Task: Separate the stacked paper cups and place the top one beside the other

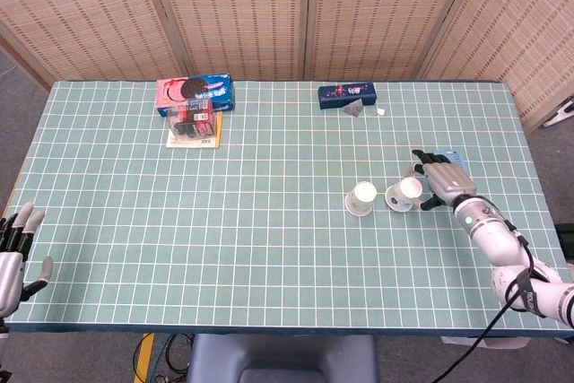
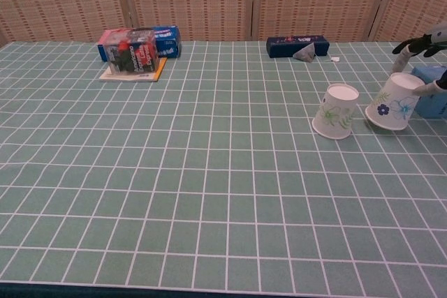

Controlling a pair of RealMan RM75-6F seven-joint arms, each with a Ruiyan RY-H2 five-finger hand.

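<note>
Two white floral paper cups (image 2: 336, 111) (image 2: 392, 101), upside down, the right one tilted, side by side.

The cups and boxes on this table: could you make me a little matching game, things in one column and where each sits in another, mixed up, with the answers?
Things:
1. Cup with blue flowers
2. Cup with green leaves
3. Dark blue box
4. Cookie pack

Places:
A. far edge of the table, left of middle, behind other packs
B. standing alone, upside down, with no hand on it
C. tilted, in the right hand
D. far edge, right of middle, with a small grey thing beside it

Pairs: 1-C, 2-B, 3-D, 4-A
</note>
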